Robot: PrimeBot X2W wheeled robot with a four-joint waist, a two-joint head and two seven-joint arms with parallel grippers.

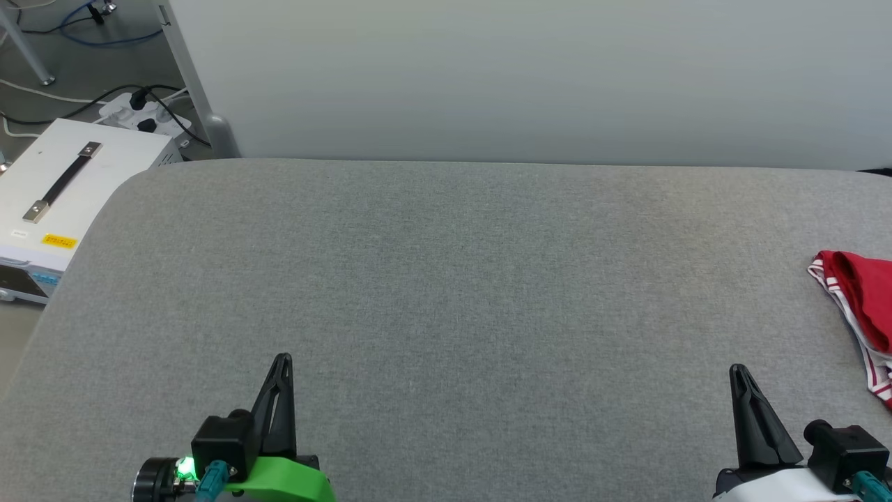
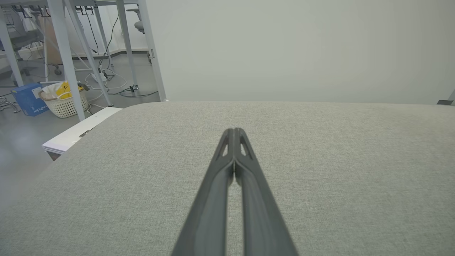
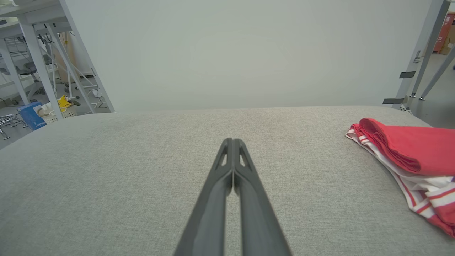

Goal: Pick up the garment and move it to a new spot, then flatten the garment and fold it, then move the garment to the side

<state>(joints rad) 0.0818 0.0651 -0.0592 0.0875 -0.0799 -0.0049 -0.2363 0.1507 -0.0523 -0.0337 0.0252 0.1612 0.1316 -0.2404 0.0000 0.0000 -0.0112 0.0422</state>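
Head view: spotting left gripper [image 1: 282,360] and right gripper [image 1: 737,370] pinched closed, empty; judging garment [image 1: 863,298] folded, set aside; next, probably parking clear.

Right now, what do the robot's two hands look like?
The left gripper and right gripper are each two long dark fingers with cut-out holes near the tips. The left has a bright green mount and a glowing green light; the right a white mount. Both have teal plugs.

The garment [image 1: 860,307] on the table [image 1: 446,279] at its right edge, right of the right end effector [image 1: 739,374]
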